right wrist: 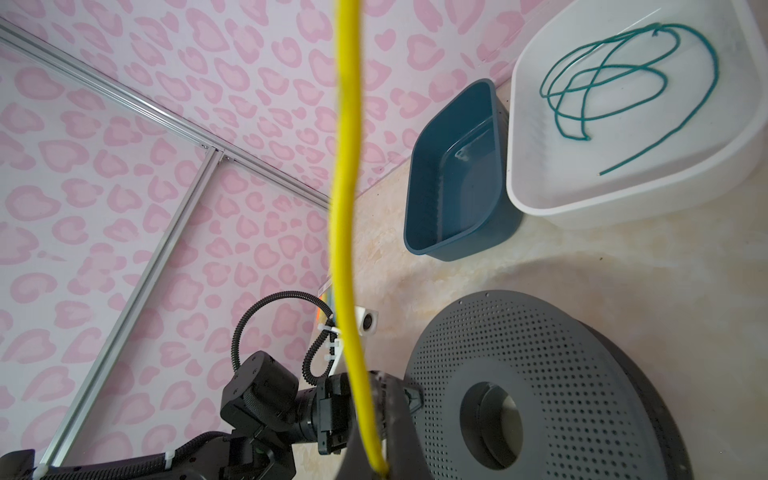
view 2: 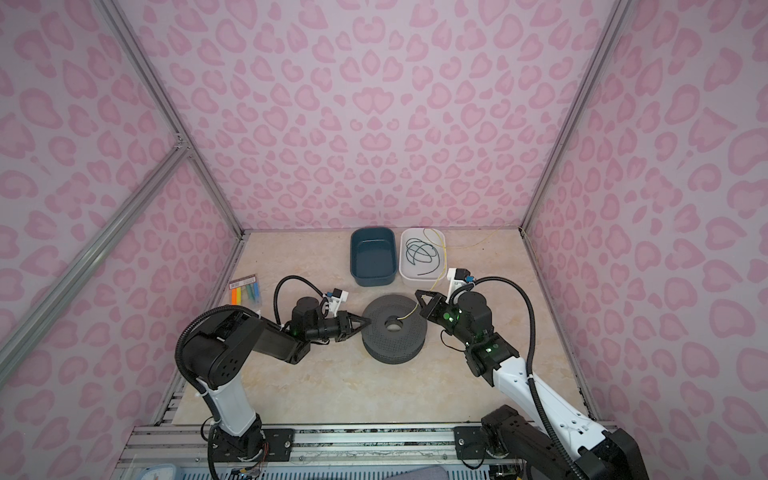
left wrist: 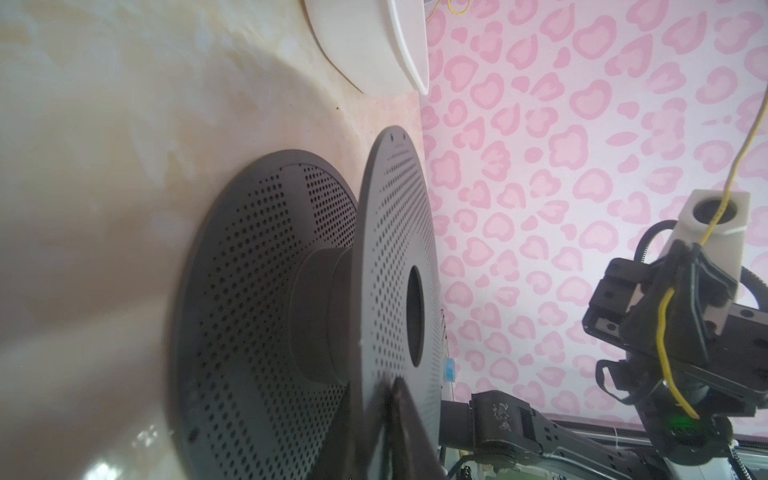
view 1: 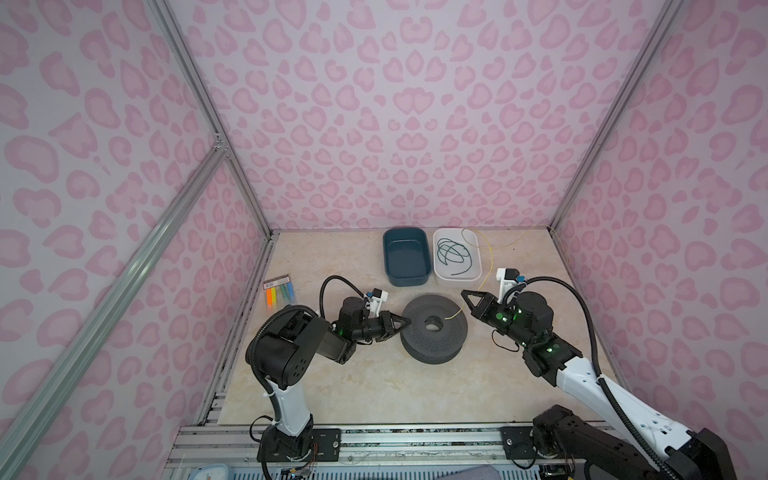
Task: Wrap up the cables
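Observation:
A dark grey perforated spool (view 1: pixel 419 338) (view 2: pixel 386 347) lies flat mid-table. My left gripper (view 1: pixel 408 322) (left wrist: pixel 392 386) comes in from the left, turned on its side, and is shut on the rim of the spool's upper flange (left wrist: pixel 390 228). The cable is a thin yellow wire (right wrist: pixel 345 166) that trails from the back right. It passes through my right gripper (view 1: pixel 464 293) (right wrist: pixel 378 461), which is shut on it just right of and above the spool. The wire's short free end (view 1: pixel 453 315) hangs over the spool's top near the hub hole.
Behind the spool stand a dark blue bin (view 1: pixel 415 281) and a white tray (view 1: pixel 457 283). The tray holds a loose dark green cord (right wrist: pixel 590 83). A packet of coloured strips (view 1: pixel 281 291) lies at the table's left edge. Pink patterned walls close three sides.

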`<state>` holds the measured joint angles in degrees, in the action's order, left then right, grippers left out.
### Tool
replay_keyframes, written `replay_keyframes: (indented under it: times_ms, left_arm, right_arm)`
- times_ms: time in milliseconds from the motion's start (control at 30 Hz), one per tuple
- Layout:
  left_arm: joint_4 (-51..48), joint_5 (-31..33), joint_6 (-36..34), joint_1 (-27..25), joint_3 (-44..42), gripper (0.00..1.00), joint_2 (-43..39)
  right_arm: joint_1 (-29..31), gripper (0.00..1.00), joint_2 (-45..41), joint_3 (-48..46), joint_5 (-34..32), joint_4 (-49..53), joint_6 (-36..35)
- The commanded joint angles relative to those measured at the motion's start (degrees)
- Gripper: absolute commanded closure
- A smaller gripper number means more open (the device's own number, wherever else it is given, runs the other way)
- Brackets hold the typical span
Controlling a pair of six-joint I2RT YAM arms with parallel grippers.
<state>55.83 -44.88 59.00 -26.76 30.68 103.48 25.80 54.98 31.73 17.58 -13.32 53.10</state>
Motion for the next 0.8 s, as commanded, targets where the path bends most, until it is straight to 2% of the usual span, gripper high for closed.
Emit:
replay_keyframes:
  times_ms: [0,100,167,300,433,533,633,767]
  left_arm:
    - [-7.4,3.5,-5.7,0.0,1.2,0.90,-3.7]
    - [-17.2,5.6,-9.8,0.1,3.1,0.96,-8.7]
    - [-25.4,7.5,-13.4,0.0,5.2,0.96,-12.4]
    - [-46.8,13.5,-23.5,-1.6,12.8,0.96,-19.5]
    - [-66.8,24.5,-33.0,-5.2,22.7,0.96,-24.5]
    - [-76.4,34.5,-37.6,-9.0,29.1,0.96,-26.0]
    - [-83.3,45.2,-41.0,-14.0,34.6,0.96,-25.7]
    - [-88.6,55.9,-43.3,-20.0,40.0,0.96,-22.7]
  right_arm:
    - [0.0,1.00,0.1,0.6,0.0,0.2,-0.7]
    - [0.0,1.00,0.0,0.9,0.0,0.4,-0.8]
    - [0.0,1.00,-0.2,1.3,-0.1,0.7,-1.0]
    - [0.0,1.00,-0.7,2.4,-0.2,1.5,-1.7]
    - [-0.4,1.00,-1.5,2.9,-0.3,2.1,-2.3]
    - [-1.2,1.00,-2.2,2.9,-0.2,2.4,-2.5]
    - [-2.1,1.00,-2.9,2.6,-0.2,2.3,-2.5]
    - [-3.2,1.00,-4.0,2.4,0.1,3.1,-2.8]
